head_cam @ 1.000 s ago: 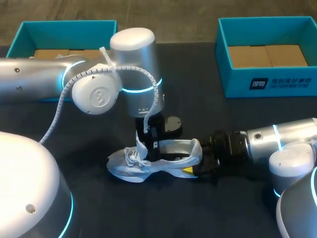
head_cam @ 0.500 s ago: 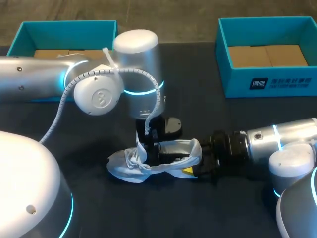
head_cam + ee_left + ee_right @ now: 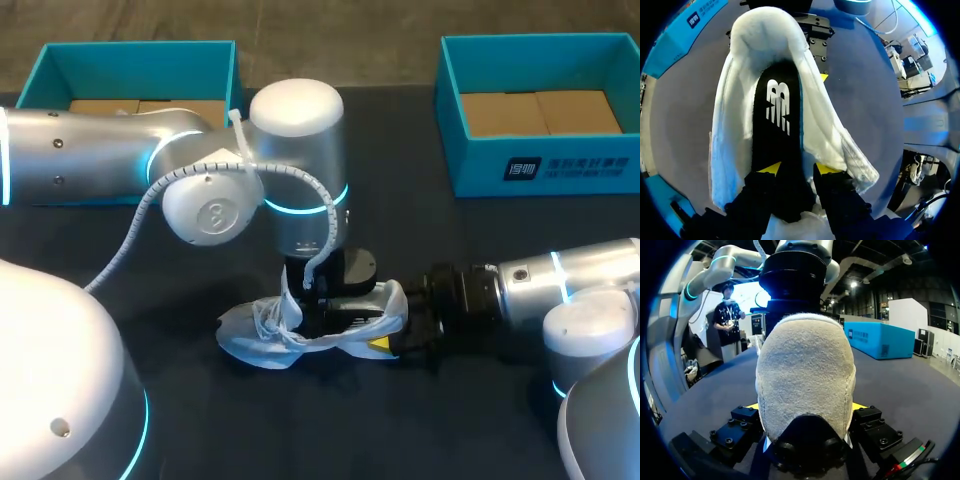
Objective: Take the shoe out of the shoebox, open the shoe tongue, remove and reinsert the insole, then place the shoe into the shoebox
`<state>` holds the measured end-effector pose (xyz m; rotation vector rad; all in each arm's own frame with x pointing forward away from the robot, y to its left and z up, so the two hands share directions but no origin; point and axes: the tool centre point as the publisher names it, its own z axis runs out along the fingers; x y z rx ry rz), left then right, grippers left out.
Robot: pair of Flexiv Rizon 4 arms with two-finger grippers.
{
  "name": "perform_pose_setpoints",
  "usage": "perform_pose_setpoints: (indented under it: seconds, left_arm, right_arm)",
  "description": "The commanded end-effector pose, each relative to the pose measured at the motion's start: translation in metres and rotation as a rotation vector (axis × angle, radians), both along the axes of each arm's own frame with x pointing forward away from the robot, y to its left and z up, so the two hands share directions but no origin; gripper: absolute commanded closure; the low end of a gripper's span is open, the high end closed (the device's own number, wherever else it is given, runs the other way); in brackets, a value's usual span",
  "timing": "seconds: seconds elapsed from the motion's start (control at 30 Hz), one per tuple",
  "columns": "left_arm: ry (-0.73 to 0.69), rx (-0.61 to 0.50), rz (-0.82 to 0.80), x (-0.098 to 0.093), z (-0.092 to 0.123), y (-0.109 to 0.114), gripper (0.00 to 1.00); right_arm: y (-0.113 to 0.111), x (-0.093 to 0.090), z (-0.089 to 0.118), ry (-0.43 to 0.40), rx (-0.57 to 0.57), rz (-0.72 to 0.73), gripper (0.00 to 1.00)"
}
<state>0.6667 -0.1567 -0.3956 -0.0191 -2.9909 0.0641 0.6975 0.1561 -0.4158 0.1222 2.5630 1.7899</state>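
Now the shoe (image 3: 300, 325) lies on the table (image 3: 200, 420), its heel clamped in the right end effector (image 3: 805, 407), while the left end effector (image 3: 799, 169) pinches the black insole (image 3: 777, 115) inside it. A shallow pinch could slip off, or a snagged insole might drag the shoe free.

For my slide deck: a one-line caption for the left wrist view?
Left gripper inside the white shoe, at its black insole's near end.
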Motion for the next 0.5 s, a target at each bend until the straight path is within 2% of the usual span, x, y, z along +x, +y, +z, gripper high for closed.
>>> perform_pose_setpoints:
  seconds: [0.03,0.23,0.5]
  left_arm:
    - [-0.040,0.029,0.011,0.002,-0.004,-0.008,0.61]
    - [-0.073,0.028,0.021,0.014,0.001,-0.007,0.60]
    - [-0.089,-0.030,-0.009,0.010,-0.007,-0.006,0.58]
  right_arm:
    - [0.001,0.001,0.000,0.002,-0.005,-0.001,1.00]
    - [0.001,0.001,0.000,0.002,-0.005,-0.001,1.00]
    - [0.001,0.001,0.000,0.002,-0.005,-0.001,1.00]
